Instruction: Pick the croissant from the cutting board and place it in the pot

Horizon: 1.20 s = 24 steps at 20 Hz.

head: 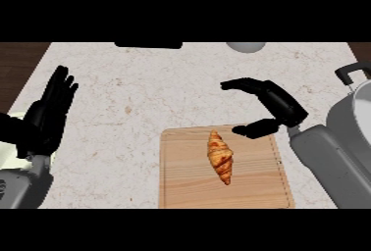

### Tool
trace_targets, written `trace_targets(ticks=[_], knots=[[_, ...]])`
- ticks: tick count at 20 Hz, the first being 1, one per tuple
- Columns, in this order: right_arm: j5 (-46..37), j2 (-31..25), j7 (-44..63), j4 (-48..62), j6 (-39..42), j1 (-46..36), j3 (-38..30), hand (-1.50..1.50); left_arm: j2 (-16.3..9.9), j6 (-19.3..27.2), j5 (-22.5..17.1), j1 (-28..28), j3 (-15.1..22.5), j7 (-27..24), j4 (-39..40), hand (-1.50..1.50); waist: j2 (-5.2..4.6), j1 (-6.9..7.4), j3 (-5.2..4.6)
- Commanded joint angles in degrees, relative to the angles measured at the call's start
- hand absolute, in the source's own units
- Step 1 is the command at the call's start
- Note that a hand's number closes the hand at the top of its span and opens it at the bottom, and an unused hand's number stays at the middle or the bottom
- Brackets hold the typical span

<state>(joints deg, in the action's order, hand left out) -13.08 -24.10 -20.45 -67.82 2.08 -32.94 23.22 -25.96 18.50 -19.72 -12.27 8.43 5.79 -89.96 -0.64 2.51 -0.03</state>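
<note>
A golden-brown croissant [220, 157] lies lengthwise in the middle of a light wooden cutting board [181, 188] at the counter's near edge. My right hand [279, 105] hovers over the board's far right corner, a little up and right of the croissant, with fingers and thumb spread apart and nothing between them. The grey pot [351, 115] with a black handle stands at the right edge, partly cut off by the frame. My left hand [51, 110] rests at the left with fingers straight and pointing up.
The speckled light counter [145, 88] spreads between the hands. A grey round object [246, 46] and a black object [148, 44] sit at the far edge. Dark wood floor shows beyond the counter's left side.
</note>
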Motion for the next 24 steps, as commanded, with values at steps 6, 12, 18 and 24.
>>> trace_targets(ticks=[6, 12, 18, 24], knots=[[-3.7, -1.4, 7.9, -0.7, 16.9, -12.3, 4.2, -1.50, -1.9, -3.3, -2.2, 1.0, -5.7, 0.5, 2.2, 0.00, 0.86, -2.09, -0.09], [-11.3, -0.2, 17.7, -1.4, 27.4, -15.1, 15.8, -1.50, 1.5, 0.4, 1.6, 1.5, -1.4, 1.1, -0.2, 0.00, 0.94, -2.14, -0.10], [-14.0, 8.3, 33.2, -3.3, 36.6, -17.4, 21.4, -1.50, 0.1, 1.0, 1.8, 0.7, -3.1, 4.2, -2.4, 0.00, 1.00, -2.06, -0.04], [-17.0, 12.4, 41.8, -9.0, 39.7, -9.9, 20.3, -1.50, 2.8, 0.3, 3.6, 2.8, -3.8, 1.6, -2.6, 0.00, 0.81, -2.50, 0.01]])
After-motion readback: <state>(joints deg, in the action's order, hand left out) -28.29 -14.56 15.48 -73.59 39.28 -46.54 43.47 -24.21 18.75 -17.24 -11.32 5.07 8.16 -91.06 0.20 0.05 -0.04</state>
